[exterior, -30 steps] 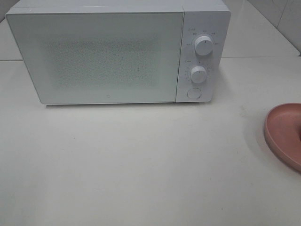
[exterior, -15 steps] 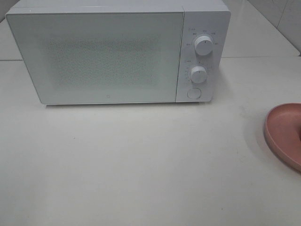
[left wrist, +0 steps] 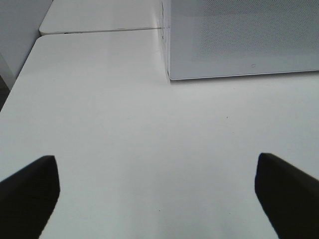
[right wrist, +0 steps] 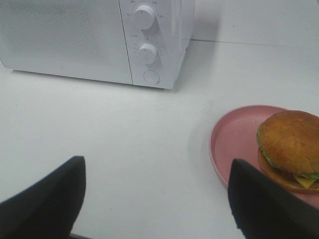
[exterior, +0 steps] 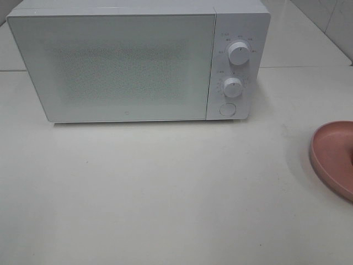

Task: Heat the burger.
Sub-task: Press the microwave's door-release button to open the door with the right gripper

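Note:
The burger [right wrist: 290, 147], with a golden-brown bun and green lettuce, sits on a pink plate [right wrist: 234, 142]; only the plate's edge [exterior: 332, 157] shows at the right border of the high view. A white microwave [exterior: 138, 61] stands at the back with its door shut; it also appears in the left wrist view [left wrist: 239, 37] and right wrist view [right wrist: 94, 37]. My left gripper [left wrist: 158, 191] is open over bare table in front of the microwave's left corner. My right gripper [right wrist: 157, 199] is open, empty, with the plate beside one finger. Neither arm shows in the high view.
The microwave panel carries two round knobs [exterior: 238, 53] [exterior: 233, 87] and a round button [exterior: 226, 109]. White table [exterior: 165, 187] stretches in front of the microwave. A tiled wall rises at the back right. The table's left edge [left wrist: 20, 79] shows in the left wrist view.

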You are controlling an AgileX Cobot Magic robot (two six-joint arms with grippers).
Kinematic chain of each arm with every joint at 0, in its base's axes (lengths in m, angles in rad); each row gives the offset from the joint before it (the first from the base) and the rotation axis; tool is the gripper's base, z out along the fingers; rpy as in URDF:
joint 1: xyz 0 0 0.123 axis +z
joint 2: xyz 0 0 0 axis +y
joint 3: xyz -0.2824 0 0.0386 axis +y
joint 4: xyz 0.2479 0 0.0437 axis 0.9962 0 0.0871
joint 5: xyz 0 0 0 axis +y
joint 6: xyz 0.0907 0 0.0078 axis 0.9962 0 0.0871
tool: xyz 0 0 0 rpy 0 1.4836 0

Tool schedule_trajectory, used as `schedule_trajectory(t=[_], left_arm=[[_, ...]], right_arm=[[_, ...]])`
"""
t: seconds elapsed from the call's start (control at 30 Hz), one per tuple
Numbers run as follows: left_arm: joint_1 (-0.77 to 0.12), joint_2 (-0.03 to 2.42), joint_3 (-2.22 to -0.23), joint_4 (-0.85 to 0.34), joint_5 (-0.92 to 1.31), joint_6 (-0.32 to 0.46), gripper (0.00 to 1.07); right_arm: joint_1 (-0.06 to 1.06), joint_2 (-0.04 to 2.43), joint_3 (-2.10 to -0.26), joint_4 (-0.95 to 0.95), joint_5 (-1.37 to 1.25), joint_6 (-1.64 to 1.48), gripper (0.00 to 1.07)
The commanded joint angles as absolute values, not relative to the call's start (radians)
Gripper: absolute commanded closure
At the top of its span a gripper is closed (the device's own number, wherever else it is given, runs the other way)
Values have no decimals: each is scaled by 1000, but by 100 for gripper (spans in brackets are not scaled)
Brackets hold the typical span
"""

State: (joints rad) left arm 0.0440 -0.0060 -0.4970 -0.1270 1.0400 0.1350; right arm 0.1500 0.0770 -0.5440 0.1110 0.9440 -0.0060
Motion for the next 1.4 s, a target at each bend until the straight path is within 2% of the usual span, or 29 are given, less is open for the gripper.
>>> schedule_trajectory(t=[0.03,1.4], left_arm=[[38,-26,-495,-133,1036,134,7],[38,-26,-495,-133,1036,134,7]], right_arm=[[145,121,-553,117,899,-15,31],[145,752,-552,116,298,0,31]])
